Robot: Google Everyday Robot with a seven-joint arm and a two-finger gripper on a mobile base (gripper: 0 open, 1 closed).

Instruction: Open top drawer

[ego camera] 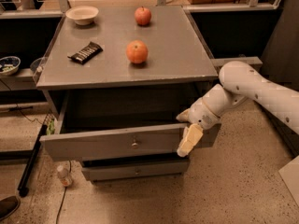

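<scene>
Top drawer (103,146) standing out, gripper (188,143) at its right front edge

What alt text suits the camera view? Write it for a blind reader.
The wide grey top drawer with its metal knob stands pulled out, the white arm's gripper at its right end. A red apple and an orange sit on the grey cabinet top.
</scene>
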